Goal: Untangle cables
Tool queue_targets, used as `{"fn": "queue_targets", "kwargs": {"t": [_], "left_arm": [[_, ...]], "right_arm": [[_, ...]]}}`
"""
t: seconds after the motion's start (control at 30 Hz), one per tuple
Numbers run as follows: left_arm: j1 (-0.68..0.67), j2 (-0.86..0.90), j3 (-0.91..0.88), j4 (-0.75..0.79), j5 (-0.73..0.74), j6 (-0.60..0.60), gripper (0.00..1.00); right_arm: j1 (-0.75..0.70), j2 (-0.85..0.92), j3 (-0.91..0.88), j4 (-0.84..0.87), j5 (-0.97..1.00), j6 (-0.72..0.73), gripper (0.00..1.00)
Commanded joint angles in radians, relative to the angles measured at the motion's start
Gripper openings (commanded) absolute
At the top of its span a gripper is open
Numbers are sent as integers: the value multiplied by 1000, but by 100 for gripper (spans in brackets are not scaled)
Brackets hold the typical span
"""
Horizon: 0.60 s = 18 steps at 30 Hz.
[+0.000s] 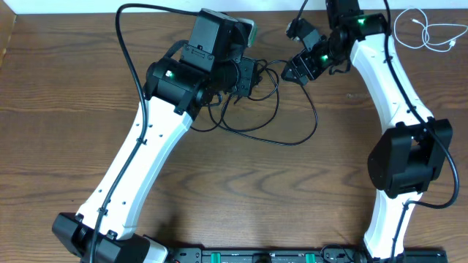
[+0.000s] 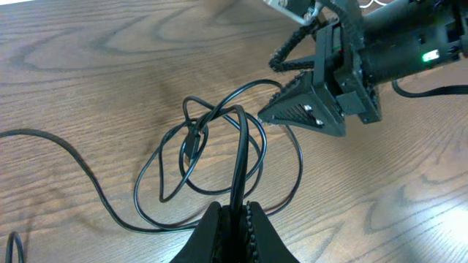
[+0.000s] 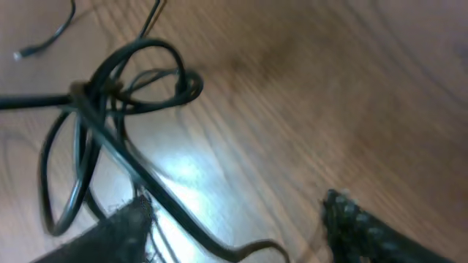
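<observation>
Here the left gripper (image 2: pixel 234 219), stretched high over the brown wooden table (image 1: pixel 58 88), is clamped on one strand of the thin black cables (image 2: pixel 239 153), a single tangle whose cords cannot be counted. The right gripper (image 1: pixel 292 50) tilts just beside it, jaws apart; one thin white cable (image 1: pixel 428 33) lies well apart.

Looped cables (image 2: pixel 238 153) crowding right gripper (image 2: pixel 270 88)

tangled black cables (image 3: pixel 91 98) loop above the wooden table (image 3: pixel 314 88), slightly blurred.
</observation>
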Motion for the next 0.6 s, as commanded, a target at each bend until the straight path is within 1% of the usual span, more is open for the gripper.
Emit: {"fn": "queue_targets", "kwargs": {"t": [0.0, 0.03, 0.07, 0.1, 0.13, 0.3, 0.43, 0.5, 0.57], "left_arm": [[3, -24, 10, -1, -5, -5, 7], [7, -25, 10, -1, -8, -5, 7], [10, -25, 10, -1, -8, -5, 7], [22, -25, 10, -2, -8, -5, 7], [27, -25, 10, -2, -8, -5, 7], [89, -24, 10, -5, -47, -5, 7], [149, -24, 10, -24, -138, -5, 7], [182, -26, 10, -28, -190, -5, 7], [220, -31, 10, -15, -251, -4, 7]], "right_arm": [[-1, 6, -16, 20, -24, -7, 51], [-4, 6, -16, 25, -13, 13, 38], [-6, 6, -16, 28, -13, 23, 32], [-12, 4, -14, 36, -14, 57, 4], [-14, 2, -13, 38, -14, 75, 1], [-76, -81, 24, 52, -3, 235, 1], [-169, -208, 33, 76, 198, 490, 1], [-227, -262, 33, 50, 311, 594, 1], [-284, -286, 33, 3, 377, 654, 1]]}}
